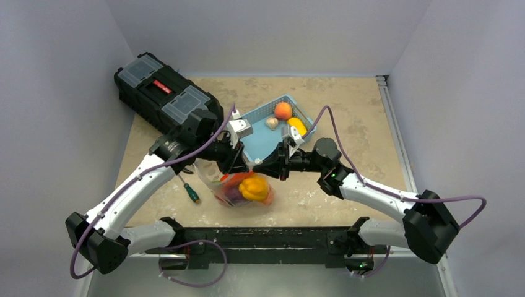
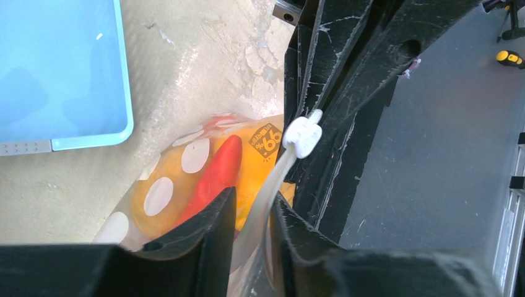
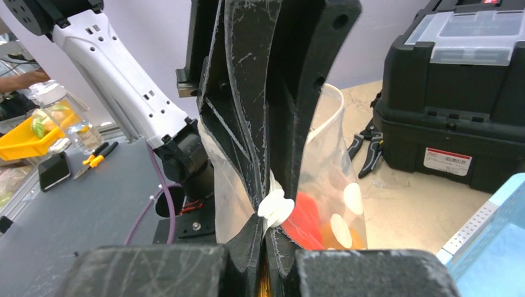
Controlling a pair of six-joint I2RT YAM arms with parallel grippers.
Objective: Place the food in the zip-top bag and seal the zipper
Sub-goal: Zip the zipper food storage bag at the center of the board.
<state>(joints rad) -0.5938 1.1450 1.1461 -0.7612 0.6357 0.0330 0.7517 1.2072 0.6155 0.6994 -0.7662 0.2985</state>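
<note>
Overhead, shows black toolbox point(image 1: 164, 93), blue basket point(image 1: 263, 143) with some food point(image 1: 283, 110), and zip-top bag point(image 1: 242, 190) nearer the bases, more food inside, where both arms meet. Bends those arms inward, elbows out, tip to tip. Closer in, reveals left gripper point(image 2: 254, 199) pinching the zipper point(image 2: 273, 176) and right gripper point(image 3: 265, 240) clamped on it beside the white slider point(image 3: 275, 207).

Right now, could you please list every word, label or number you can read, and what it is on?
"99%" on an orange badge at the zip-top bag; the small print beside it is unreadable.
Red-and-white label on the black toolbox: too small to read.
Red strip on its lid: blurred.
</note>
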